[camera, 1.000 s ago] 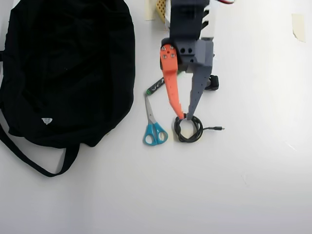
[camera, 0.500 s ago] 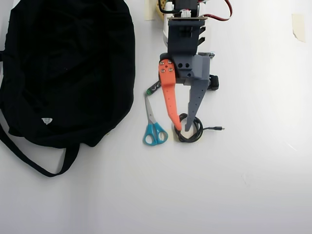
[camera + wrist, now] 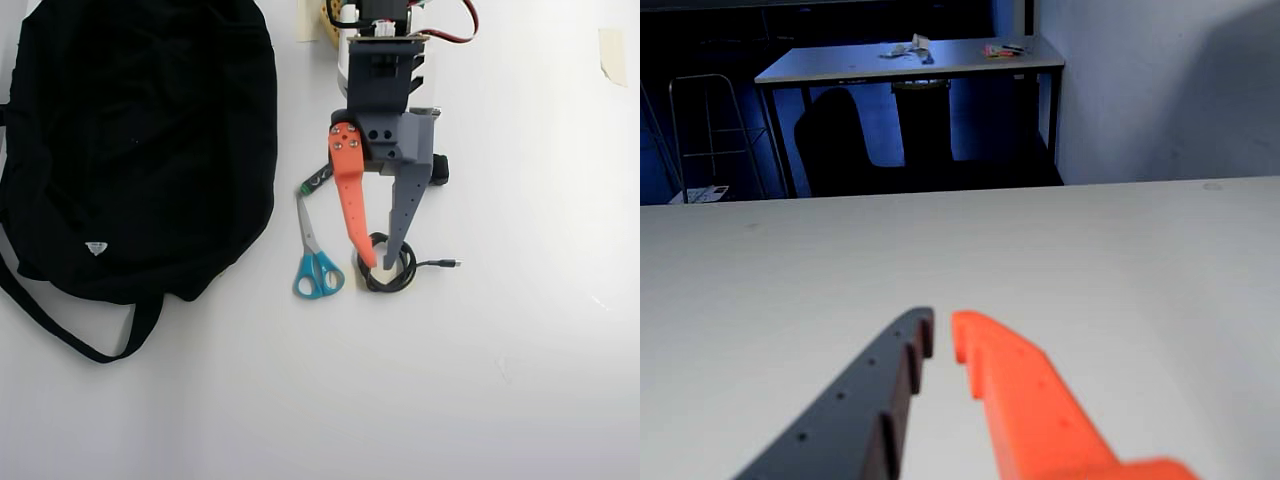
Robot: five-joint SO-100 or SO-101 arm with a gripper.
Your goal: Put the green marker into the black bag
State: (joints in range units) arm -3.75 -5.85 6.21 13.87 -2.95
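In the overhead view the black bag (image 3: 130, 140) lies at the left, with its strap (image 3: 60, 322) trailing toward the bottom. Only the green end and a short piece of black barrel of the green marker (image 3: 316, 182) show, just right of the bag; the rest is hidden under the orange finger (image 3: 350, 200). My gripper (image 3: 380, 262) hangs over the table to the right of the marker. Its jaws are nearly together and hold nothing. The wrist view shows the gripper (image 3: 941, 325) over bare table, with no marker or bag in sight.
Blue-handled scissors (image 3: 315, 262) lie just below the marker. A coiled black cable (image 3: 402, 278) lies under the fingertips. A small black battery (image 3: 440, 168) sits right of the arm. Tape pieces (image 3: 610, 55) are at the top right. The wrist view shows a far table (image 3: 910, 60).
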